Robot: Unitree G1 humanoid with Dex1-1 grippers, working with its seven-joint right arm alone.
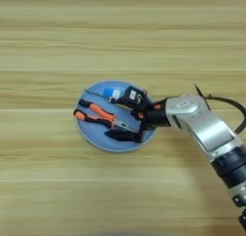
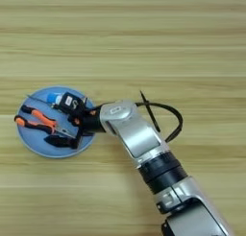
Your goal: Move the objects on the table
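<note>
The silver forearm (image 2: 139, 139) enters from the lower right and reaches left across the bench (image 1: 120, 33). The gripper (image 1: 126, 116) hangs over the right half of the round light-blue plate (image 1: 91, 136). Its two black fingers stand spread, one near the plate's far rim and one near the near rim, with nothing seen clamped between them.

The pliers (image 1: 98, 115) lie on the plate, long axis running from upper left to lower right, orange-and-black handles to the left and nose toward the gripper. Beyond them, at the far rim, sits the blue tube (image 1: 111, 93), partly hidden by the upper finger. A thin black pen (image 1: 93, 93) lies beside it, slanting down to the right.

Risk, as judged: the items are crowded. A closing finger could catch the pliers' nose or nudge the tube, or drag the plate across the bench.
</note>
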